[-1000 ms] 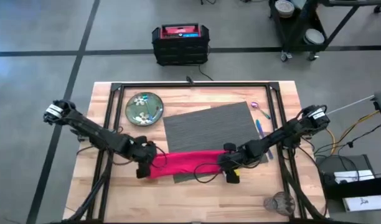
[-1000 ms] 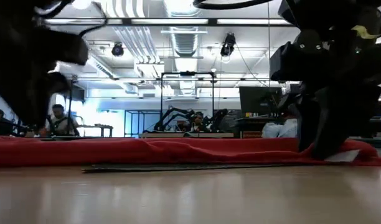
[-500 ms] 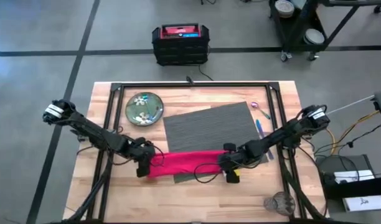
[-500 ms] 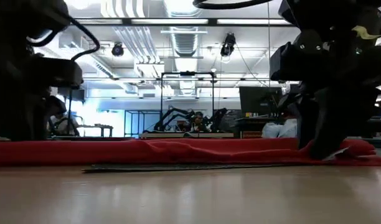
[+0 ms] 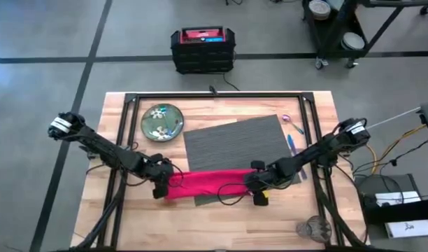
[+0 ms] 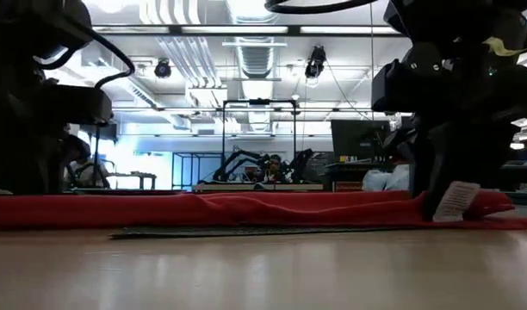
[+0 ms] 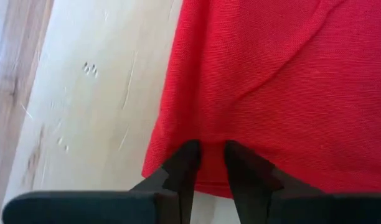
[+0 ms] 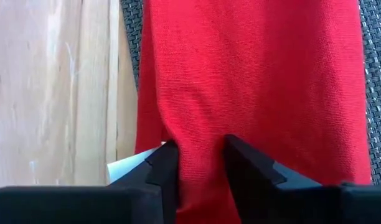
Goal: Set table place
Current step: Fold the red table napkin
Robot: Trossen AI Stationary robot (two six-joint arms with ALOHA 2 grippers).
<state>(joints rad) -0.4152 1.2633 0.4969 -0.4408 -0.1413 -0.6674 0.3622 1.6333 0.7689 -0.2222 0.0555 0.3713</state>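
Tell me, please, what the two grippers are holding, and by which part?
Both pinch the red napkin: the left gripper its one short end, the right gripper the opposite end.

A plain bright red cloth napkin (image 5: 210,183) with a fine woven texture and a small white tag (image 6: 458,200) at one end. Under it, a dark grey placemat (image 5: 235,143) with thin ribbed stripes. The table (image 5: 221,224) is light, pale wood planks with a black metal frame. A round green plate (image 5: 162,121) carries a pattern of pale flowers. Thin utensils lie in blue (image 5: 291,145) and purple (image 5: 287,120). A small clear glass (image 5: 313,227) looks greyish. Both robot arms and their fingers (image 7: 183,167) are black. The floor (image 5: 46,42) is grey with dark lines.
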